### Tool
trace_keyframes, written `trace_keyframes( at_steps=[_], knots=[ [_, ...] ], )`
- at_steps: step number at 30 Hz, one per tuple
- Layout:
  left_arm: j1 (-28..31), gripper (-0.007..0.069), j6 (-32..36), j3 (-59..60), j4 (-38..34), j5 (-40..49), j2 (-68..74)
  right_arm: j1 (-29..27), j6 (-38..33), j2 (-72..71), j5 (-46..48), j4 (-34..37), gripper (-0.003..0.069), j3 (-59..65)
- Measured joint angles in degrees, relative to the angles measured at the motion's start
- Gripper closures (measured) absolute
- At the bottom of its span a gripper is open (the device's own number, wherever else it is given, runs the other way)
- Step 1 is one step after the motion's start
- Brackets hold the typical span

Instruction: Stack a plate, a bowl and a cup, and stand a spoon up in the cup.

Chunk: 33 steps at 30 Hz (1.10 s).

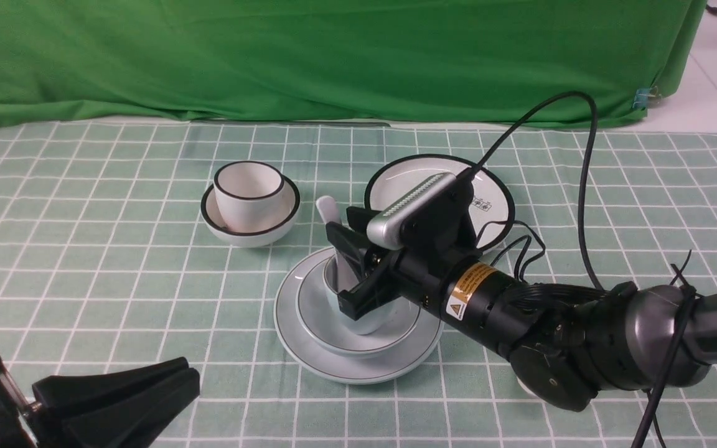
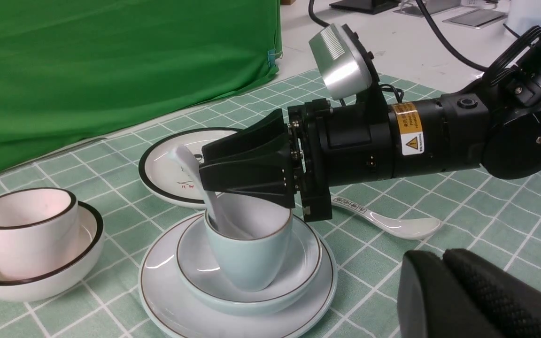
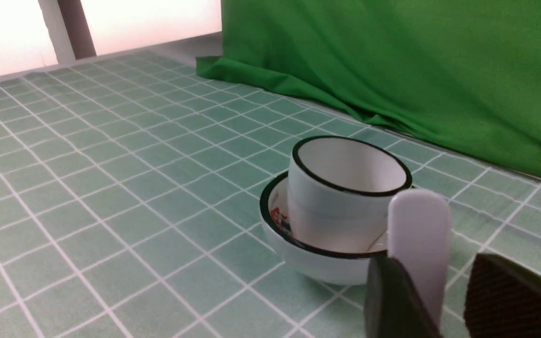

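1. At the near centre of the counter (image 1: 84, 280), in the front view, the plate (image 1: 309, 348) carries the bowl (image 1: 313, 306), and the bowl carries the cup (image 1: 368, 320). The widest piece is lowest, so the pile sits steady. The spoon (image 1: 328, 210) stands in the cup with its handle tilted to the far left. The right hand (image 1: 346, 267) straddles that handle. The left hand (image 1: 187, 382) lies at the near left, closed on nothing and well apart from the pile.
2. From the left wrist view, the spoon's handle leans on the cup's rim, which I judge props it up. There are two of each thing. One of each is in the pile. The black-rimmed cup (image 2: 26, 225) sits in the black-rimmed bowl (image 2: 40, 281) at the far left. The pictured plate (image 2: 167, 159) lies far right, and the printed spoon (image 2: 392, 224) lies flat to the right of the pile.
3. From the right wrist view, the fingers (image 3: 392, 300) flank the handle with a gap at one pad, so the hand is open and grips nothing.
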Motion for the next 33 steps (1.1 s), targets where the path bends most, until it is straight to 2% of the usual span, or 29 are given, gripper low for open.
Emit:
trace_keyframes(
  at_steps=[8, 11, 16, 18, 24, 27, 33],
  knots=[
    [0.0, 0.0607, 0.0, 0.0, 0.0, 0.05, 0.0, 0.0, 1.26, -4.45, 0.19, -0.04, 0.0269, 2.16],
    [0.0, 0.0607, 0.0, 0.0, 0.0, -0.39, 0.0, 0.0, 3.29, -13.14, 6.49, -0.17, 0.0271, 4.92],
    [0.0, 0.0607, -0.26, 0.0, -1.19, -1.3, -0.31, 0.0, 5.2, -27.75, 23.34, -0.28, 0.0352, 7.91],
    [0.0, 0.0607, -0.26, 0.0, -2.62, -2.04, -2.44, 0.0, 5.31, -38.38, 37.51, -0.32, 0.0438, 9.29],
    [0.0, 0.0607, -0.26, 0.0, -3.01, 0.02, -10.46, 0.0, 5.16, -58.44, 64.83, -0.38, 0.0607, 12.45],
    [0.0, 0.0607, -0.26, 0.0, -3.01, 2.94, -13.48, 0.0, 5.59, -66.22, 73.35, -0.38, 0.0638, 14.48],
    [0.0, 0.0607, -0.26, 0.0, -3.08, 5.54, -14.25, 0.0, 7.51, -75.69, 82.33, -0.2, 0.0635, 17.27]
  ],
)
